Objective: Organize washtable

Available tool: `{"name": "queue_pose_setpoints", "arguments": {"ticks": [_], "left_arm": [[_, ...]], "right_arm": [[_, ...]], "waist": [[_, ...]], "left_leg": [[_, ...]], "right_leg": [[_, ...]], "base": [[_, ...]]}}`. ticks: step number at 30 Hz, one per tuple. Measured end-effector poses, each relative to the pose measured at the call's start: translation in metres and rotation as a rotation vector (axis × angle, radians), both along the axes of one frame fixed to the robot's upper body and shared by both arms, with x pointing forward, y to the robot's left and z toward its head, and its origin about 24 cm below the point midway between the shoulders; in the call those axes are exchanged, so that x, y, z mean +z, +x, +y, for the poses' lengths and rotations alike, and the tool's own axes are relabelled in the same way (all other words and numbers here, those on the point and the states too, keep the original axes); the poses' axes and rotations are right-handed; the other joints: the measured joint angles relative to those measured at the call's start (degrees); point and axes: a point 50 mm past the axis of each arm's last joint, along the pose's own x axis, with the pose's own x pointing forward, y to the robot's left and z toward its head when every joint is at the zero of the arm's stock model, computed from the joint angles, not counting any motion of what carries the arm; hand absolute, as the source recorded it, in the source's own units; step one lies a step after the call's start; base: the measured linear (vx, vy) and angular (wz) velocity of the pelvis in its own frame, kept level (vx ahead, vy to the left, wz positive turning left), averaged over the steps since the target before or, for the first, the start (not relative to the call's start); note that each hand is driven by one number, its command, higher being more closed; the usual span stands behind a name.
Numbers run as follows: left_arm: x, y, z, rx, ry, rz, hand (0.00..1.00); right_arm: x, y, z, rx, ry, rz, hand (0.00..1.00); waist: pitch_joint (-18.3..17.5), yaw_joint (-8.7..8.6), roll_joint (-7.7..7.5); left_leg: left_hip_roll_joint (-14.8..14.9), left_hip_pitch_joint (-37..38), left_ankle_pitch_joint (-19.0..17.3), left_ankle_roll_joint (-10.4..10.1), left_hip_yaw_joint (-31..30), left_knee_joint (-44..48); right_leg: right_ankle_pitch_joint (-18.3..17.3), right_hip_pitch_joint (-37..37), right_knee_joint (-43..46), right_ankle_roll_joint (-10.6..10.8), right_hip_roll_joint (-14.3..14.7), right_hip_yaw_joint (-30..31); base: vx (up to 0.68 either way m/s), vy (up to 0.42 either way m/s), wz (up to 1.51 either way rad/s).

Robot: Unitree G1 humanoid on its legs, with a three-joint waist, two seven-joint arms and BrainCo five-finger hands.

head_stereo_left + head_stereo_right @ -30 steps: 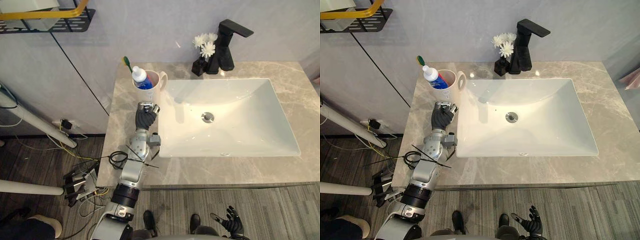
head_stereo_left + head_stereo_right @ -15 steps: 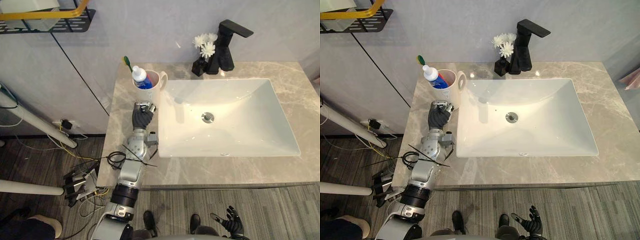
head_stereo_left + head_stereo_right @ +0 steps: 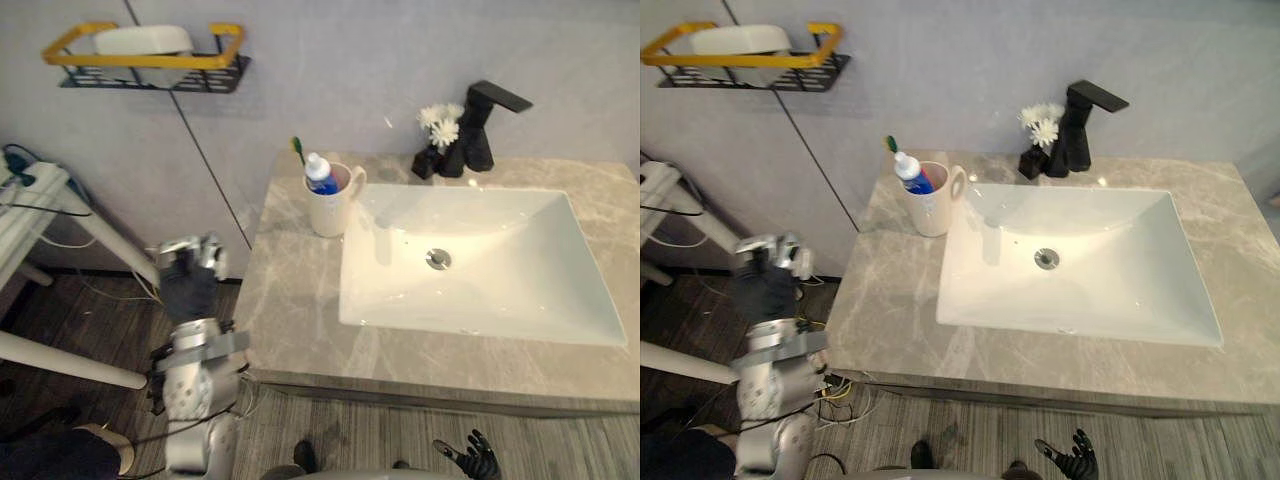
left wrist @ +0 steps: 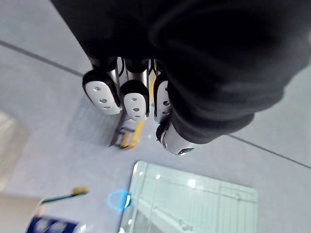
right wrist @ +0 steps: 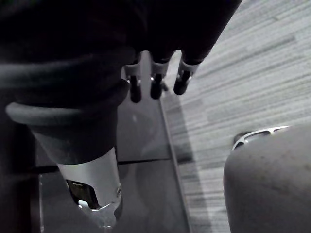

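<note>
Left hand (image 3: 187, 275) hovers off the left edge of the bench (image 3: 300, 300), curled on nothing — toothbrush (image 3: 297, 148) and toothpaste (image 3: 320, 172) stand in the back-left cup (image 3: 328, 207), so tidying seems done.

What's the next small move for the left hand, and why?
Probably draw the left hand back and down, away from the counter, and open its fingers. It hangs curled and empty beside the counter's left edge, below the rack, which holds a white object. The mug on the counter already looks sorted. Right hand idles low, open.
</note>
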Motion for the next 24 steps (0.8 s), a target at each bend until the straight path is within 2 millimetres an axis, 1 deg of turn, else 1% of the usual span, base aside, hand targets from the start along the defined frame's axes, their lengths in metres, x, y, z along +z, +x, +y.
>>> {"name": "queue_pose_setpoints", "arguments": {"ticks": [1, 2, 4, 5, 6, 7, 8, 9, 10, 11, 12, 13, 14, 16, 18, 19, 20, 21, 22, 24], "left_arm": [[0.0, -0.002, 0.002, 0.011, 0.002, 0.0, 1.0], [-0.001, -0.011, 0.011, 0.061, 0.013, 0.009, 1.0], [-0.007, -0.021, 0.023, 0.135, 0.017, 0.048, 1.0], [-0.012, -0.028, 0.033, 0.199, 0.012, 0.079, 1.0], [-0.015, -0.031, 0.038, 0.238, 0.007, 0.094, 1.0], [-0.027, -0.038, 0.052, 0.33, -0.013, 0.146, 1.0], [-0.044, -0.046, 0.068, 0.431, -0.035, 0.226, 1.0], [-0.055, -0.05, 0.077, 0.483, -0.049, 0.275, 1.0], [-0.082, -0.059, 0.09, 0.577, -0.095, 0.398, 0.0], [-0.111, -0.07, 0.098, 0.656, -0.144, 0.532, 0.0], [-0.125, -0.076, 0.101, 0.691, -0.172, 0.598, 0.0], [-0.153, -0.085, 0.101, 0.723, -0.224, 0.733, 0.0], [-0.18, -0.096, 0.097, 0.737, -0.27, 0.869, 0.0], [-0.208, -0.111, 0.09, 0.729, -0.317, 1.025, 0.0], [-0.248, -0.134, 0.072, 0.696, -0.381, 1.269, 0.0], [-0.256, -0.14, 0.067, 0.682, -0.392, 1.328, 0.0], [-0.272, -0.151, 0.055, 0.644, -0.434, 1.44, 0.0], [-0.281, -0.16, 0.046, 0.617, -0.463, 1.51, 0.0], [-0.289, -0.17, 0.038, 0.592, -0.505, 1.574, 0.0], [-0.297, -0.183, 0.027, 0.553, -0.552, 1.643, 0.0]], "right_arm": [[0.0, -0.001, 0.0, 0.0, 0.001, 0.003, 0.0], [-0.002, -0.004, 0.0, 0.004, 0.009, 0.016, 0.0], [-0.003, -0.004, -0.001, 0.012, 0.012, 0.018, 0.0], [-0.004, -0.006, -0.001, 0.012, 0.014, 0.026, 0.0], [-0.004, -0.006, -0.001, 0.012, 0.016, 0.029, 0.0], [-0.005, -0.008, -0.001, 0.014, 0.021, 0.035, 0.0], [-0.006, -0.008, 0.0, 0.018, 0.027, 0.037, 0.0], [-0.006, -0.008, 0.0, 0.019, 0.03, 0.038, 0.0], [-0.007, -0.009, 0.0, 0.023, 0.035, 0.048, 0.0], [-0.009, -0.01, 0.001, 0.028, 0.039, 0.061, 0.0], [-0.01, -0.011, 0.001, 0.029, 0.042, 0.068, 0.0], [-0.011, -0.011, 0.002, 0.033, 0.047, 0.081, 0.0], [-0.012, -0.012, 0.003, 0.037, 0.051, 0.089, 0.0], [-0.013, -0.01, 0.007, 0.054, 0.056, 0.095, 0.0], [-0.015, -0.005, 0.016, 0.076, 0.077, 0.094, 0.0], [-0.015, -0.005, 0.018, 0.074, 0.081, 0.096, 0.0], [-0.016, -0.007, 0.018, 0.067, 0.087, 0.105, 0.0], [-0.017, -0.008, 0.017, 0.066, 0.087, 0.107, 0.0], [-0.018, -0.009, 0.014, 0.047, 0.086, 0.116, 0.0], [-0.021, -0.013, 0.009, 0.023, 0.085, 0.152, 0.0]], "waist": [[-0.27, 0.01, 0.04], [-0.97, 0.05, 0.14], [-1.21, 0.67, 0.23], [-1.7, 1.14, 0.17], [-1.91, 1.17, 0.09], [-2.31, 1.3, -0.02], [-2.66, 1.31, -0.05], [-2.7, 1.27, -0.1], [-3.03, 1.27, -0.23], [-3.88, 1.29, -0.32], [-4.12, 1.28, -0.37], [-4.51, 1.28, -0.79], [-4.51, 1.34, -0.56], [-4.91, 1.34, -0.95], [-5.12, 1.28, -2.22], [-5.1, 1.28, -2.62], [-5.14, 1.18, -2.76], [-5.2, 1.12, -2.65], [-5.2, 1.24, -2.75], [-5.2, 1.24, -2.73]], "left_leg": [[0.0, 0.01, 0.0, 0.0, -0.13, 0.0], [0.0, 0.31, 0.0, 0.0, -0.58, 0.0], [0.02, 1.04, -0.01, -0.02, -0.62, 0.0], [0.03, 0.99, -0.03, -0.03, -0.65, 0.0], [0.03, 1.0, -0.03, -0.03, -0.67, 0.0], [0.03, 1.01, -0.03, -0.03, -0.76, -0.01], [0.03, 1.16, -0.02, -0.02, -1.14, -0.01], [0.03, 1.44, -0.02, -0.02, -1.17, -0.01], [0.03, 1.92, -0.02, -0.03, -1.13, 0.0], [0.0, 1.88, -0.03, -0.02, -1.22, -0.01], [-0.01, 1.9, -0.03, -0.02, -1.32, -0.01], [-0.04, 2.16, 0.08, 0.07, -1.56, 0.0], [-0.1, 2.94, 0.18, 0.13, -1.69, 0.0], [-0.18, 3.09, 0.48, 0.09, -1.71, 0.0], [-0.68, 3.54, 0.52, 0.04, -1.74, -0.05], [-1.06, 3.77, 0.56, 0.01, -1.71, -0.09], [-1.49, 4.14, 0.66, -0.1, -1.54, -0.42], [-1.4, 4.12, 0.88, 0.01, -1.48, -0.43], [-1.2, 4.14, 0.95, -0.08, -0.92, -0.43], [-1.12, 4.29, 0.95, -0.11, 0.08, -0.44]], "right_leg": [[0.0, 0.09, 0.0, 0.0, 0.0, -0.14], [0.0, 0.63, 0.0, 0.0, 0.01, -0.57], [0.0, 1.69, -0.02, 0.0, 0.02, -0.57], [0.0, 1.83, -0.02, 0.0, 0.02, -0.61], [0.0, 1.86, -0.02, 0.0, 0.01, -0.63], [0.0, 1.95, -0.02, 0.0, 0.0, -0.72], [0.0, 2.16, -0.01, 0.0, -0.02, -0.87], [0.0, 2.41, -0.02, 0.0, -0.02, -0.93], [-0.01, 2.81, -0.01, 0.01, 0.0, -1.0], [-0.02, 2.84, -0.01, 0.01, -0.03, -1.32], [-0.02, 2.92, -0.01, 0.01, -0.05, -1.55], [-0.02, 3.22, 0.11, 0.0, -0.11, -2.0], [-0.11, 3.66, 0.14, -0.02, -0.15, -2.08], [-0.38, 3.69, 0.35, -0.16, -0.22, -2.11], [-2.5, 3.43, 1.54, -0.18, -0.9, -2.16], [-3.46, 3.41, 1.77, 0.09, -1.21, -2.13], [-4.62, 3.31, 2.02, 0.8, -1.84, -2.02], [-4.8, 2.95, 2.42, 0.63, -1.81, -1.95], [-4.95, 2.37, 3.0, 0.45, -1.7, -1.55], [-4.9, 1.9, 3.08, 0.41, -1.4, -0.05]], "base": [[0.06, -0.02, 0.34], [0.05, -0.023, 0.13], [0.02, -0.012, 0.05], [-0.03, -0.019, 0.0], [-0.04, -0.025, 0.01], [-0.03, -0.027, 0.03], [0.0, 0.0, 0.0], [-0.03, -0.029, 0.0], [-0.04, -0.026, -0.01], [-0.04, -0.024, 0.01], [-0.04, -0.029, 0.08], [-0.02, -0.026, 0.08], [-0.02, -0.024, 0.07], [-0.05, -0.018, -0.02], [-0.08, -0.038, -0.09], [-0.05, -0.05, -0.09], [-0.05, -0.035, -0.06], [-0.07, -0.03, -0.13], [-0.07, -0.016, -0.14], [-0.04, -0.003, -0.29]]}}
